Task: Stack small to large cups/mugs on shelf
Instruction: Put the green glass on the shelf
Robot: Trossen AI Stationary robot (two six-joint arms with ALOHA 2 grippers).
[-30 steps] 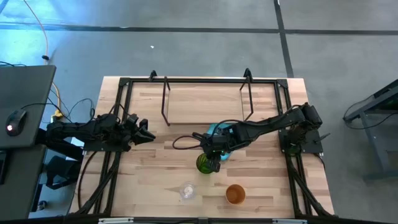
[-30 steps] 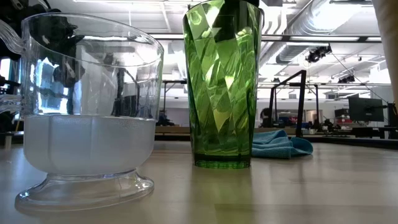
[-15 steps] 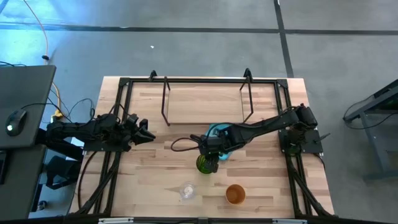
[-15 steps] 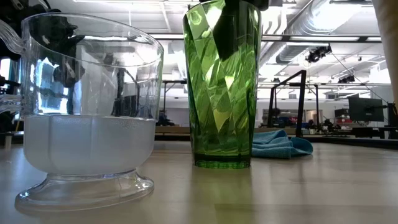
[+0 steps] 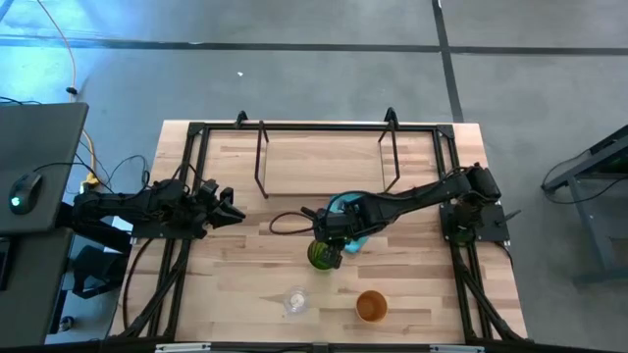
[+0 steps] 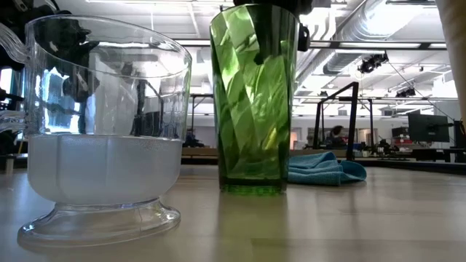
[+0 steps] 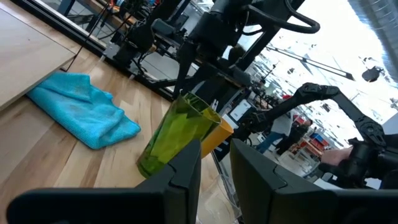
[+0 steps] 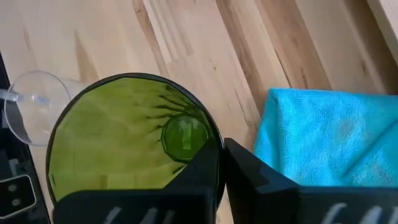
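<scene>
The green tumbler stands upright on its base at the table's middle, with my right gripper shut on its rim. A clear glass cup and an orange cup stand on the wood near the front edge. Behind them, the shelf of dark rods stands on its light wood base at the far side. My left gripper waits at the left, open by a narrow gap, nothing between its fingers. My right gripper holds the tumbler by its rim on the side toward the cloth. One finger is inside the tumbler and the other outside its wall. The fingers come from above, pointing down. The tumbler's base rests on the table.
A turquoise cloth lies crumpled just behind the tumbler, partly under my right arm. The black table frame runs along the far, left and right edges. Bare wood lies between the tumbler and the left gripper.
My right gripper has gone down over the tumbler, one finger sinking inside it, and has shut on the rim. The tumbler has slid a little toward the table's left edge, still upright on its base.
</scene>
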